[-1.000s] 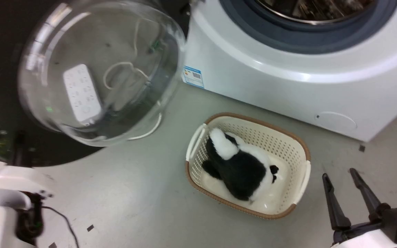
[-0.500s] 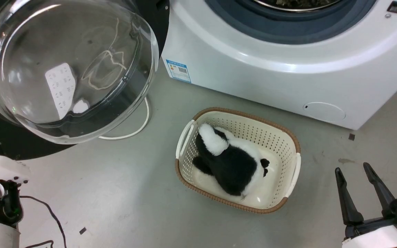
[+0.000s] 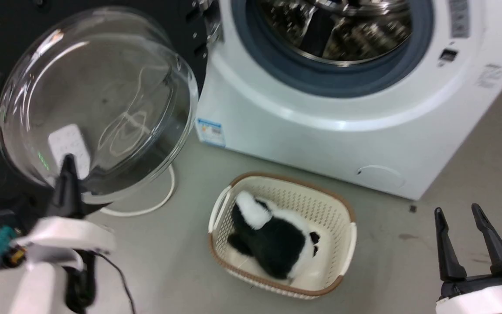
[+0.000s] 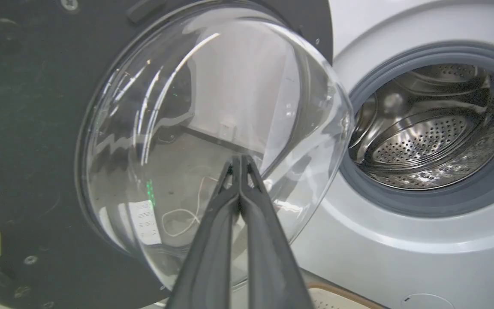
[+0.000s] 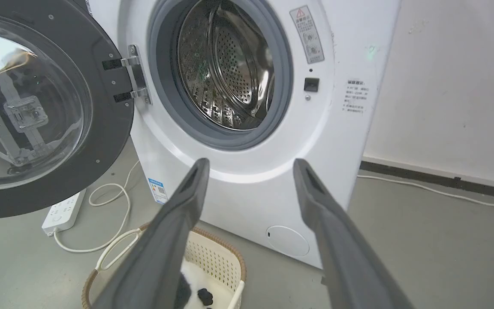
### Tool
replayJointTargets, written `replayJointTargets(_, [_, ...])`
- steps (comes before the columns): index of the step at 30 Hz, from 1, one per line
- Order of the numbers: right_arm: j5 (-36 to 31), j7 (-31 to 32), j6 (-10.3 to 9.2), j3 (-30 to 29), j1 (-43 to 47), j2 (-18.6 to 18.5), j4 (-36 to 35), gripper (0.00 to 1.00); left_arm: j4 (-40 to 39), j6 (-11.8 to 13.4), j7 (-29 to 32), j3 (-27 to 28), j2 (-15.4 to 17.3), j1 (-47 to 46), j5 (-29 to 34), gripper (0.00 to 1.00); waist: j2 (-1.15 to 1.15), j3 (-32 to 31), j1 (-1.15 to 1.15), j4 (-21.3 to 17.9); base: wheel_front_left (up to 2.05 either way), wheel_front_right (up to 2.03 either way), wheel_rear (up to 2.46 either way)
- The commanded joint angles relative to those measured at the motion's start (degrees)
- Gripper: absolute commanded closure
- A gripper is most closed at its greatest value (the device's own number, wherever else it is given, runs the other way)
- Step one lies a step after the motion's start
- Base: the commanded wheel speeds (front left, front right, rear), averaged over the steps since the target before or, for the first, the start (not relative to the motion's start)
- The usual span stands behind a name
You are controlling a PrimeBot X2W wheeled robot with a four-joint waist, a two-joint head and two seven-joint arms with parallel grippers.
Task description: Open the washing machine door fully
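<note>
1. The washing machine door [image 3: 98, 100] stands open to the robot's left of the white washing machine [image 3: 320, 126]. Its inner face and bulging glass bowl [image 4: 212, 128] are turned toward the robot. The drum mouth [image 3: 334, 30] is wholly uncovered.
2. The door hangs on a metal hinge [image 5: 137, 75] at the edge next to the machine. Its free edge is therefore the far-left one, away from the drum.
3. The left pincer [image 3: 68, 165] is closed, with nothing between its fingers [image 4: 217, 240]. It points up at the lower part of the glass bowl. I cannot tell whether the tips touch the glass or stop just before it.
4. The right pincer [image 3: 457, 211] is spread wide and empty, low at the robot's right. It is well apart from the door. A basket [image 3: 296, 200] holding a black-and-white plush toy [image 3: 273, 242] sits on the floor between them.
5. The relation that matters is that the door lies straight ahead of the left pincer and far off to the side of the right one. The left arm is clearly the nearer.
6. Any further swing turns about the hinge's upright axis. A push would go against the inner face, away from the robot, and would likely work better nearer the free edge.
7. The door looks close to the end of its travel, so little seems left to do.
8. The likely risk is the closed tips sliding off the curved glass.
</note>
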Motion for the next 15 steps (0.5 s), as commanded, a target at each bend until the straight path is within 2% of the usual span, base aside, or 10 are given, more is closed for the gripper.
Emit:
replayJointTargets(1, [-1.1, -0.3, 0.05, -0.3, 0.3, 0.5, -0.5, 0.00, -2.3, 0.3, -0.3, -0.5, -1.3, 2.2, 0.7, 1.00, 0.00, -2.6, 0.01, -2.5, 0.00, 0.00, 0.00])
replayJointTargets(8, [-5.5, -0.3, 0.05, -0.3, 1.6, 1.6, -2.0, 0.00, -9.7, 1.4, -0.3, -2.9, -5.9, 9.2, 4.8, 1.00, 0.00, -5.9, 0.01, -7.1, 0.00, 0.00, 0.00])
replayJointTargets(15, [-6.2, -0.3, 0.05, 0.1, 3.1, 2.6, -1.9, 0.00, -9.9, 1.0, -0.3, -5.6, -9.2, 14.9, 7.5, 1.00, 0.00, -8.1, 0.01, -11.3, 0.00, 0.00, 0.00])
